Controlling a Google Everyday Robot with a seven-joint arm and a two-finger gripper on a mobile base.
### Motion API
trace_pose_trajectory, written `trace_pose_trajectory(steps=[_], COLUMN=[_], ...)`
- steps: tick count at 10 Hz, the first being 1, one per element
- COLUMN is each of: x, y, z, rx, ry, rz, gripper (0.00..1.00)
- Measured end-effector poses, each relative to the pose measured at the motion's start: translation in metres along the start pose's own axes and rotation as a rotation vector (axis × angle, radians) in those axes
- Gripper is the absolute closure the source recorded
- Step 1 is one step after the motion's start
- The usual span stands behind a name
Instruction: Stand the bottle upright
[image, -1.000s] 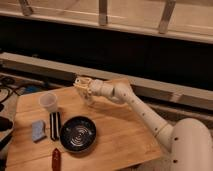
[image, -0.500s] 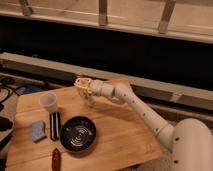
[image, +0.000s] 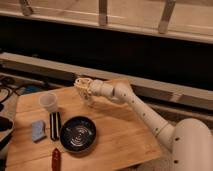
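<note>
Hand (image: 80, 84) sits over the far middle of the wooden surface (image: 125, 145), at the end of the arm (image: 142, 112) reaching in from the near right. Cannot tell whether it is spread, pressed together or pinching anything. Its pale colour runs into whatever is at it.

Bottle (image: 88, 96): I take it to be the pale cream shape right at the hand's lower side, over the far part of the surface. Outline merges with the hand, so I can't say whether it is tilted, upright or touching the wood.

Left of it stands a translucent cup (image: 48, 101). Nearer are a blue sponge (image: 38, 129), a slim black object (image: 55, 125), a dark round bowl (image: 77, 134) and a dark red object (image: 56, 157) at the near edge.

Handling, as a judgement:
- The bottle is likely light, thin-walled plastic, smooth and a little slippery, and somewhat springy under a squeeze.
- Best hold is across the wider body below the neck, not on the cap.
- With its narrow base and little weight it would tip easily, so set it flat before letting go.
- Keep it clear of the cup.
</note>
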Motion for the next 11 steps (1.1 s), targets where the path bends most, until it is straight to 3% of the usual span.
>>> trace_pose_trajectory(steps=[3,5,8,9,11], x=[0.0,0.0,-0.022,-0.036,-0.048], y=[0.001,0.002,-0.01,-0.016,-0.02], z=[0.0,0.001,-0.031,-0.057,-0.085], rx=[-0.001,-0.002,0.104,0.167,0.228], ry=[0.0,0.0,0.0,0.0,0.002], rz=[0.001,0.0,-0.054,-0.076,-0.083], gripper=[0.22,0.2,0.2,0.2,0.28])
